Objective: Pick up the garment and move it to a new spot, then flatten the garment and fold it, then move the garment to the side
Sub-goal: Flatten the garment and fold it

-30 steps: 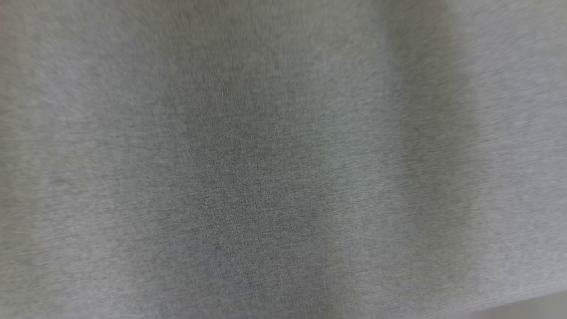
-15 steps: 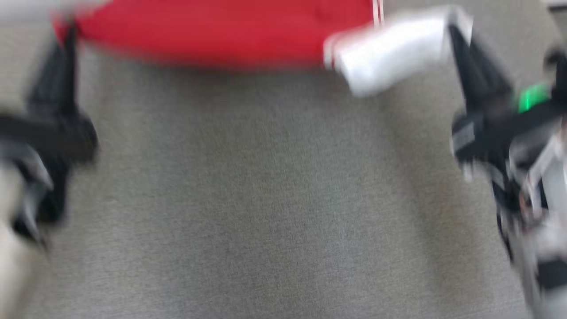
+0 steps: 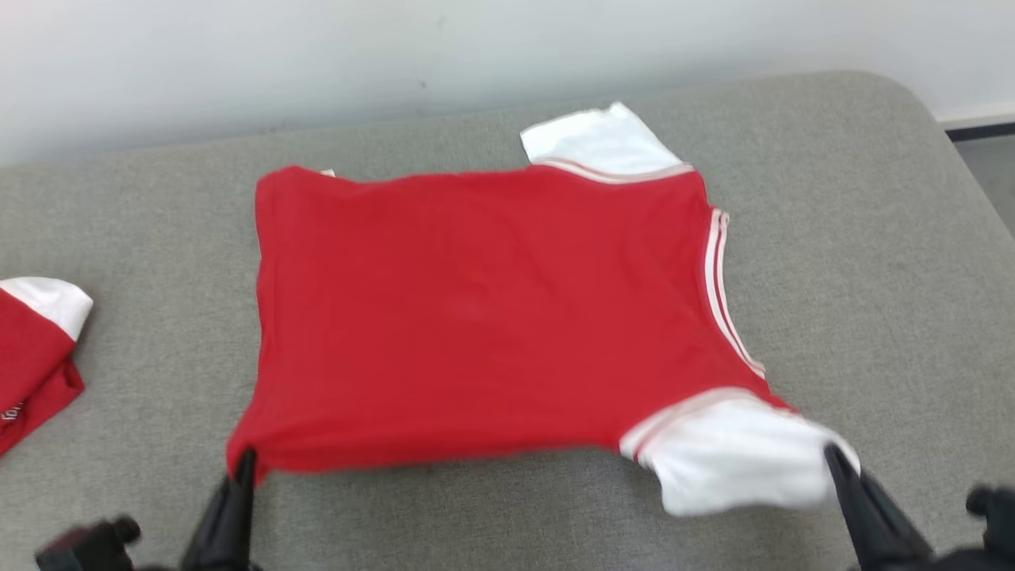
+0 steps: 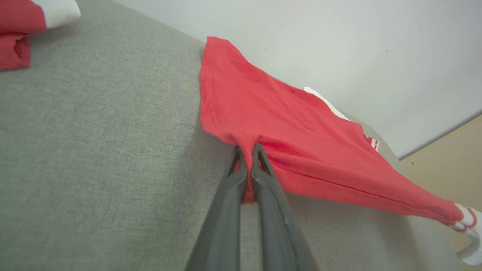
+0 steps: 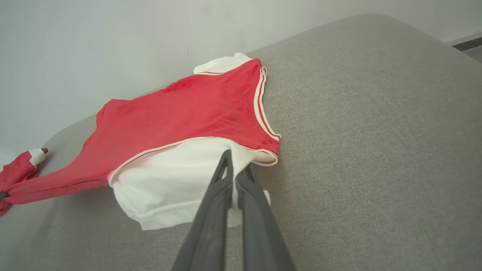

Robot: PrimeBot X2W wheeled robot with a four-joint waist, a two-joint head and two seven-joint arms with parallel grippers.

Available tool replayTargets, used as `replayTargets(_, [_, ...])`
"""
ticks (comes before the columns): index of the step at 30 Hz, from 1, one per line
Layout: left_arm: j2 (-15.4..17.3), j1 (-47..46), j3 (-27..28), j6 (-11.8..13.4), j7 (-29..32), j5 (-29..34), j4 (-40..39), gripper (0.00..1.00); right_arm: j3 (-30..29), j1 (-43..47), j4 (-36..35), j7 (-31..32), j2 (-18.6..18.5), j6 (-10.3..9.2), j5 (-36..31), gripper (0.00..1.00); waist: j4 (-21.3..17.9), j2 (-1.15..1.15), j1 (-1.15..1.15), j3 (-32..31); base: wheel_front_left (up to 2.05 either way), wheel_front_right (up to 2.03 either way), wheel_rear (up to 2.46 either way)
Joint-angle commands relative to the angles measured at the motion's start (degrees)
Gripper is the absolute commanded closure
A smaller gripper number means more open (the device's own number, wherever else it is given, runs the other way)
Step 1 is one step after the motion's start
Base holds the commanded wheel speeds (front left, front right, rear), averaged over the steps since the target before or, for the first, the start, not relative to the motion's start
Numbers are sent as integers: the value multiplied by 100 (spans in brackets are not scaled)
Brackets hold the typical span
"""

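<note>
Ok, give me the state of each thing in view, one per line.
red shirt: spread on the grey cushion, near edge taut between both tools
left tool: shut on the red shirt's hem
right tool: shut on its white sleeve
second red garment: lying untouched at the left

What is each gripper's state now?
Left gripper: shut on a corner of the red shirt with white sleeves.
Right gripper: shut on one white sleeve.

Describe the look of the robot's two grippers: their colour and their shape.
The left gripper and the right gripper look alike. Each has two long, slim fingers, matt dark grey, broad at the base and tapering to narrow tips. No cables or markings show on them.
</note>
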Motion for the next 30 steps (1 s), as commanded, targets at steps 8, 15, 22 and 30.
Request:
replayTargets(8, [-572, 777, 200, -264, -4, 302, 403, 100, -209, 1079, 455, -339, 219, -13, -6, 100, 139, 1, 2, -244, 0, 0, 0])
replayTargets(15, [-824, 833, 202, -549, -4, 527, 985, 100, -170, 1244, 919, -601, 267, -13, 49, 100, 160, 1, 2, -267, 0, 0, 0])
replayTargets(22, [-933, 495, 255, -689, -4, 877, 1119, 100, -121, 781, 1065, -626, 331, -13, 377, 100, 196, 1, 2, -351, 0, 0, 0])
replayTargets(30, [-870, -64, 93, -774, 89, 1141, 1243, 100, -238, -474, 1439, -200, 347, -13, 436, 100, 225, 1, 2, -322, 0, 0, 0])
